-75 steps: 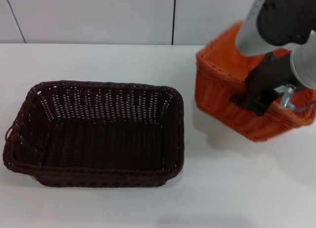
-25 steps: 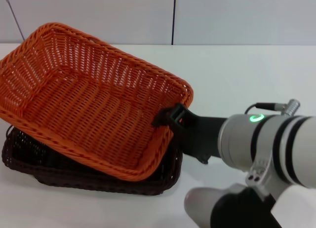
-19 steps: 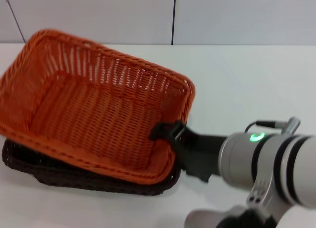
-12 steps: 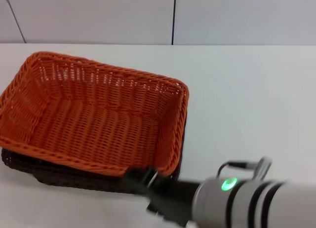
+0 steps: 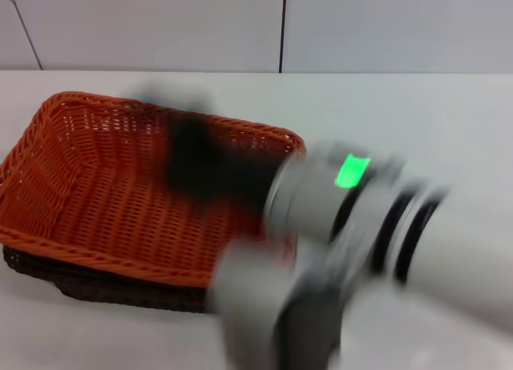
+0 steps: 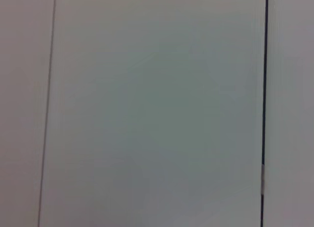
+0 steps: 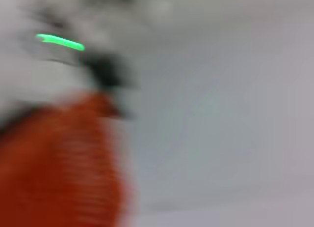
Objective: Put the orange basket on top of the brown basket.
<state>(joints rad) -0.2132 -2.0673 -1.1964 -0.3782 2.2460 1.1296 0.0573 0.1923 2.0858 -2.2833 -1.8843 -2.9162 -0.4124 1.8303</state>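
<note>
orange basket (image 5: 104,186): nested on brown basket (image 5: 96,286), 9 o'clock on table (image 5: 417,114) | right gripper (image 5: 192,166): above orange basket, blurred, claw state cannot tell

Blocked at 5 o'clock of the orange basket (image 5: 120,190) by the right arm (image 5: 385,226), reaching across its right rim. Open desk (image 5: 401,114) toward 3 o'clock and 12 o'clock. Below, the brown basket (image 5: 104,286), nested under.

Right arm (image 5: 377,218): pale grey-white cylinder links, dark bands round the forearm, green lit indicator (image 5: 353,171) near the wrist, black end piece (image 5: 196,166) beyond; all blurred
</note>
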